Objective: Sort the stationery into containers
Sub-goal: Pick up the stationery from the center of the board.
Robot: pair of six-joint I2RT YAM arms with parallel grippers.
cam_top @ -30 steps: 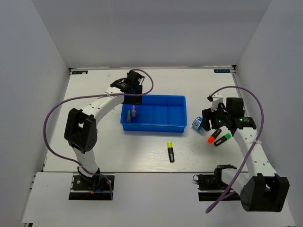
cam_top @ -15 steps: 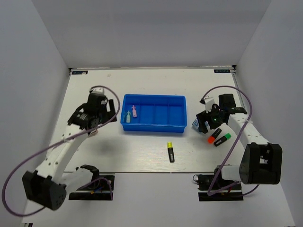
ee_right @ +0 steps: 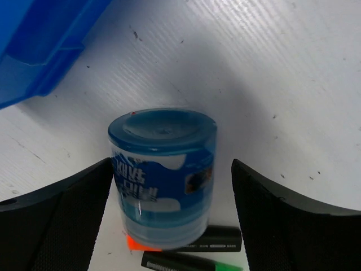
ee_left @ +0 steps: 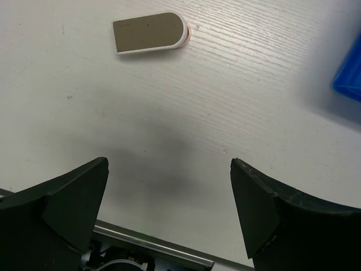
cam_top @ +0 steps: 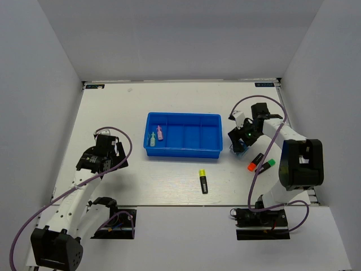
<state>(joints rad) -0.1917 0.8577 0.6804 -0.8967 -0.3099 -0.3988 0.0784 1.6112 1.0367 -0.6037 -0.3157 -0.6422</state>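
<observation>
The blue tray (cam_top: 183,135) lies mid-table; a pale-green bottle (cam_top: 151,139) and a pink bottle (cam_top: 159,133) lie in its leftmost compartment. My right gripper (cam_top: 240,144) is open, low beside the tray's right end. In the right wrist view its jaws (ee_right: 172,164) straddle the blue-white tub lying on its side, not closed on it. The orange highlighter (cam_top: 255,162) and green highlighter (cam_top: 267,165) lie just to the front right of the tub. The yellow highlighter (cam_top: 203,180) lies in front of the tray. My left gripper (cam_top: 106,158) is open and empty; the white piece (ee_left: 151,34) lies ahead of it.
The tray's corner shows at the right edge of the left wrist view (ee_left: 350,73) and at the top left of the right wrist view (ee_right: 39,51). White walls close in the table on three sides. The arms' purple cables loop over both sides.
My left arm has pulled back from the tray's far left corner to the near left of the table. My right gripper has moved in around the tub.
</observation>
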